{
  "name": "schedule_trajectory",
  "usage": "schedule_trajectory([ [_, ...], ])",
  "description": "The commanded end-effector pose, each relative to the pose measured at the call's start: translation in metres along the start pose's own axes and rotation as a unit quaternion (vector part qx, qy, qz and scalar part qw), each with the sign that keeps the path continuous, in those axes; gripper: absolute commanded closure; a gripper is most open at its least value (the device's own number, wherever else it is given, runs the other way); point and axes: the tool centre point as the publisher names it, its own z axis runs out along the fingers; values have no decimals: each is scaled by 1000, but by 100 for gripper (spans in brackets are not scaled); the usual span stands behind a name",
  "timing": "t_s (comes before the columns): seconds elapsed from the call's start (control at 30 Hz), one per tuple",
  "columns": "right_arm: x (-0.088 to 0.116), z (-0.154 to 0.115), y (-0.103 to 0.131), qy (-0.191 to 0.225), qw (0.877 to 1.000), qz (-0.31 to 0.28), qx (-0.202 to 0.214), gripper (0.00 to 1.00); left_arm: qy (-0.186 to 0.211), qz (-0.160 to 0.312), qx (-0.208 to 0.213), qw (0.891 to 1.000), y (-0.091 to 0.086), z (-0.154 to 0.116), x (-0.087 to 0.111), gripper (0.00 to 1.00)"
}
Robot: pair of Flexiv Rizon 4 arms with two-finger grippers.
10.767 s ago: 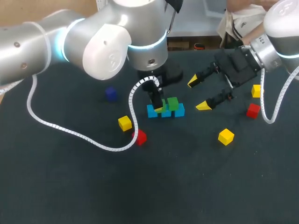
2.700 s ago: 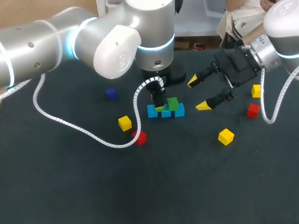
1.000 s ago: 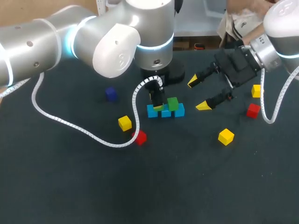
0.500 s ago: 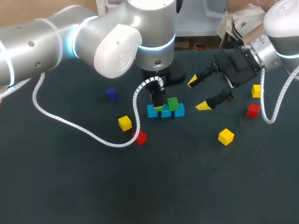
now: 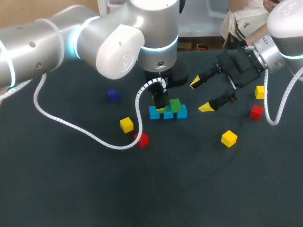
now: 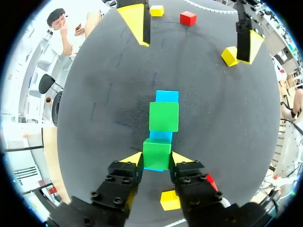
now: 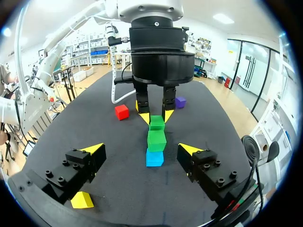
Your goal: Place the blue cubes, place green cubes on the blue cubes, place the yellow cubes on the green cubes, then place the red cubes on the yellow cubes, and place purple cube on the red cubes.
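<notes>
Surface (image 5: pixel 199 189): dark, matte, near-black covering, plain. Runs from the near edge to the far edge, left to right. A few faint scuff arcs. Lit evenly from above; shadows soft and short.

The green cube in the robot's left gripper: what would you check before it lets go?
1. Left gripper shut on the green cube from both sides: ok.
2. Two blue cubes beneath it: ok, their edges show under the green one.
3. Green cube resting fully on those blue cubes, not hovering: cannot tell.
4. Second green cube seated on the blue row: ok.
5. Right gripper open and off to the side of the stack: ok.
6. Yellow cube free on the table for the next layer: ok.
</notes>
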Motion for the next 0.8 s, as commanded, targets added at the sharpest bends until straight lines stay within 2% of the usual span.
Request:
schedule_trajectory([
  [0.03,0,0,0,-1,1000,-1,0,0,3,-4,3,1000,2,1,-2,4],
  [0.07,0,0,0,-1,1000,-1,0,0,3,-5,4,1000,2,1,-2,0],
  [0.53,0,0,0,-1,1000,-1,0,0,-9,-5,0,1000,3,-2,1,0],
  [0.57,0,0,0,-1,1000,-1,0,0,-10,-5,0,1000,3,-2,1,5],
  [0.6,0,0,0,-1,1000,-1,0,0,-12,-3,-1,1000,3,-3,0,22],
  [0.67,0,0,0,-1,1000,-1,0,0,-13,2,-2,1000,4,-3,-1,43],
  [0.8,0,0,0,-1,1000,-1,0,0,-14,6,-1,1000,4,-2,-2,46],
])
